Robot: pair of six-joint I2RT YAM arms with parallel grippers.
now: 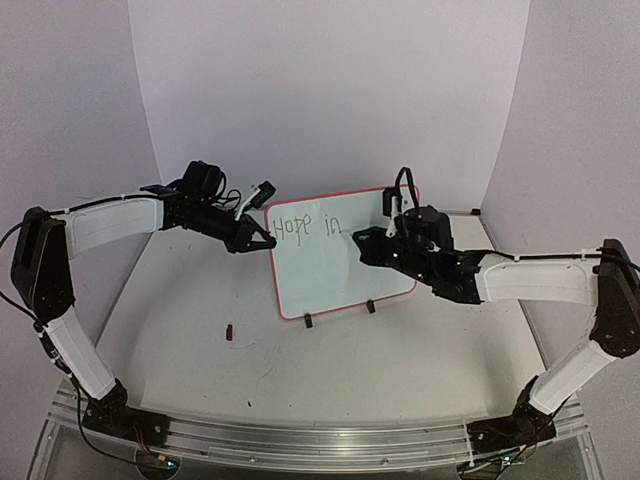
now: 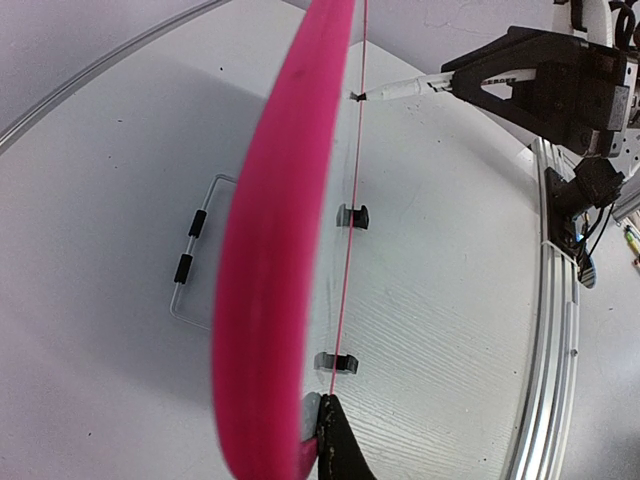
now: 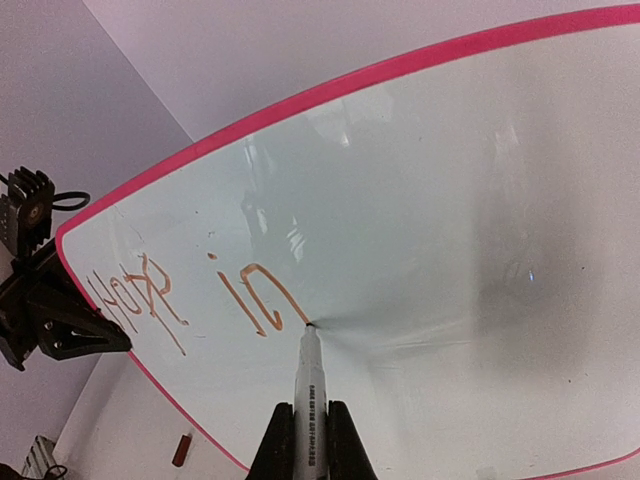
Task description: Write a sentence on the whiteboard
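The whiteboard point(image 1: 335, 280) stands tilted on the table, white with a pink rim. The sentence point(image 1: 305, 225) reads "Hope in" along its top left. My left gripper point(image 1: 262, 240) is shut on the board's upper left rim. In the left wrist view the rim point(image 2: 275, 260) runs edge-on out of that gripper point(image 2: 320, 405). My right gripper point(image 1: 362, 245) is shut on a white marker point(image 3: 308, 385). The marker's tip touches the whiteboard point(image 3: 460, 200) at the end of the "n" of the sentence point(image 3: 180, 295). The right gripper point(image 3: 308, 415) points at a slant to the board face.
A small dark red marker cap point(image 1: 232, 332) lies on the table left of the board. Two black feet point(image 1: 308, 321) point(image 1: 370, 307) hold the board's lower edge. A wire stand point(image 2: 190, 250) lies behind the board. A metal rail point(image 1: 300, 440) runs along the near table edge.
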